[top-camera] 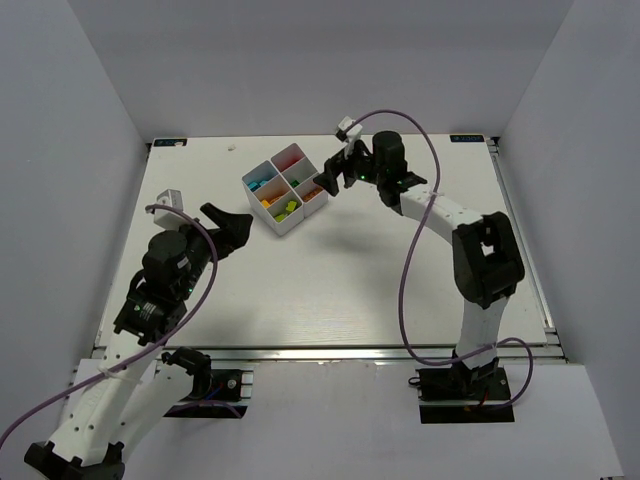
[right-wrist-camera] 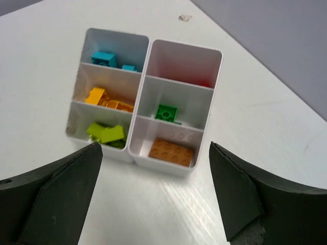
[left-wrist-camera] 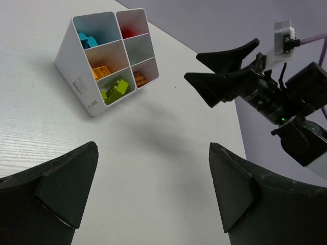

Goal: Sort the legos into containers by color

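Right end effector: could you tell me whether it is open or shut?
Open: the right end effector has its fingers wide apart, gripping nothing.

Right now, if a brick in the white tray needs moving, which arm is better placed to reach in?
Right, I'd say. The right fingers hang open right beside the white tray, with its wrist view looking down into the compartments. The left fingers, also open, sit well apart from it.

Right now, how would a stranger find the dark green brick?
Find the white six-compartment tray on the table. In the right wrist view, take its right column, middle compartment. The dark green brick lies there alone, darker than the lime bricks in the left column.
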Robot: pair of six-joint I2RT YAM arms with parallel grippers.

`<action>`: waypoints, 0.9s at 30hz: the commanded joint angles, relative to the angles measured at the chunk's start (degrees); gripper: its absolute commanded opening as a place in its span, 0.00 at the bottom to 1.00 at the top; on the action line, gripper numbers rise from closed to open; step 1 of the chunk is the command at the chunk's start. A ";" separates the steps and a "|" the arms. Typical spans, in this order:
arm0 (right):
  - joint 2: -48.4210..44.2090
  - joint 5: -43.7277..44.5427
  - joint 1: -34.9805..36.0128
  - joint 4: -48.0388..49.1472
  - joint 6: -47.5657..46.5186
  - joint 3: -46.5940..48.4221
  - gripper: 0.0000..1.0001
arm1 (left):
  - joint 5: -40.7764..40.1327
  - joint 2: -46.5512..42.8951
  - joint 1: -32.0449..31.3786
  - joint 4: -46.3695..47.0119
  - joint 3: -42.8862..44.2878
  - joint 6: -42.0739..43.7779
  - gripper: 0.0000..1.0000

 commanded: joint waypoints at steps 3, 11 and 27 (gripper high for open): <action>-9.85 -2.00 -2.50 -17.66 3.79 2.30 0.89 | 1.51 2.50 -0.14 -0.63 3.04 -2.34 0.98; -28.04 3.26 -4.17 -25.59 1.01 -10.17 0.89 | 5.64 4.18 -0.14 2.79 2.08 -2.26 0.98; -36.75 23.84 -5.31 -39.57 4.78 -11.41 0.89 | 9.96 4.80 -0.14 3.50 1.72 -1.55 0.98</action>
